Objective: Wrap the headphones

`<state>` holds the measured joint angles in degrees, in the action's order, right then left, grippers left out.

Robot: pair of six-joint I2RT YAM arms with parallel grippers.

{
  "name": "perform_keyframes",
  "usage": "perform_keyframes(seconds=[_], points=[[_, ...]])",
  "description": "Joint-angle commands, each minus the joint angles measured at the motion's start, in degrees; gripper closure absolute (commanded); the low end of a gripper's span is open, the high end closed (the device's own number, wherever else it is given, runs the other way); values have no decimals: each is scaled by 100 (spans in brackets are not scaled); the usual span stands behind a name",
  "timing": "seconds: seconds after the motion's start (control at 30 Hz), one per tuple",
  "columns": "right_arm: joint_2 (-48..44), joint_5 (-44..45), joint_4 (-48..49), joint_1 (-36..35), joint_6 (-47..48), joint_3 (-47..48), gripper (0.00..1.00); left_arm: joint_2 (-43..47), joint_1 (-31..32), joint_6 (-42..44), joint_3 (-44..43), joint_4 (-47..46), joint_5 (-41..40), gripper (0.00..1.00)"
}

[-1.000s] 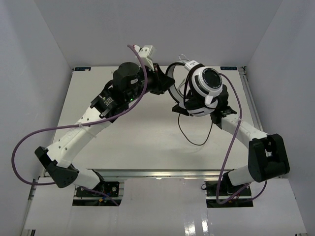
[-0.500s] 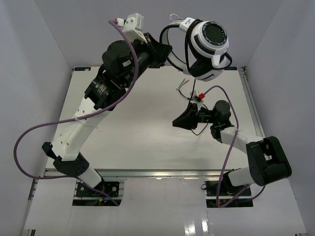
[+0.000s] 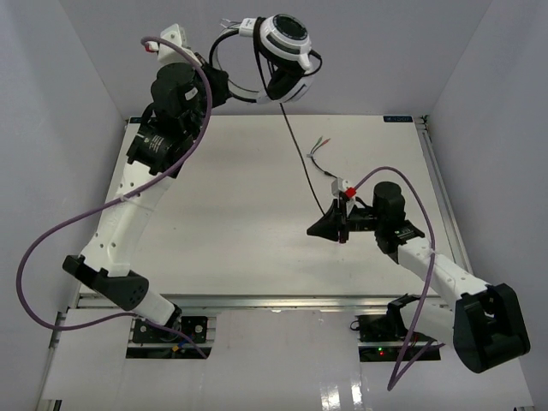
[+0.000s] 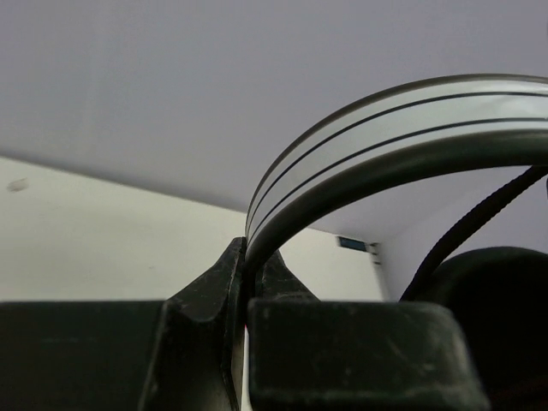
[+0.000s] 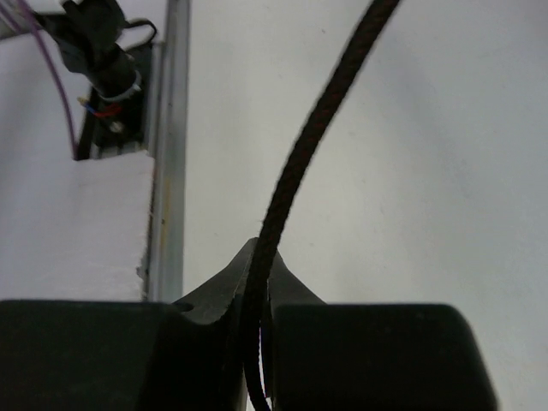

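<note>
Two grips: left claw [image 3: 223,85] clamps headphones [image 3: 287,38] high over the far table [image 3: 360,118] edge; right claw [image 3: 325,224] clamps cable [image 3: 304,158].

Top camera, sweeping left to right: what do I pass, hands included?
left hand → headphones → right hand → right arm's black shoulder block

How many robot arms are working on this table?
2. The left arm stretches up at far left, the left gripper shut on the headband of the headphones. The right arm sits low at right, the right gripper pinching the black cable.
</note>
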<state>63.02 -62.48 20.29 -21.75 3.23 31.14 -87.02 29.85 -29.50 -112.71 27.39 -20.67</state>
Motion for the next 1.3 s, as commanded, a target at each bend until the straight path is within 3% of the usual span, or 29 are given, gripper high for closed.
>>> perform_keyframes(seconds=[0.0,0.07,0.2,0.4,0.57,0.83,1.07,1.27], points=[[-466,1432,-2943,-255,2302,1138,92,325,-436,-171,913,-401,-43,100],[-599,2176,-3796,-534,3142,1664,92,232,-491,-66,1385,-505,-49,100],[-558,3183,-4706,-777,3761,2974,92,-98,-490,49,2209,-628,143,100],[-46,3250,-4742,-778,3816,4290,92,-516,-383,-144,3252,-903,377,100],[643,3359,-4506,-787,3509,5181,92,-978,69,-202,3727,-1146,544,100],[1155,4195,-3845,-778,3522,4853,92,-984,928,54,4071,-1381,997,100],[1214,5184,-3146,-430,2972,4104,92,566,1110,-343,4808,-1273,1455,100],[972,4711,-2785,-75,2516,3600,92,1808,1142,-769,5411,-1096,1563,100]])
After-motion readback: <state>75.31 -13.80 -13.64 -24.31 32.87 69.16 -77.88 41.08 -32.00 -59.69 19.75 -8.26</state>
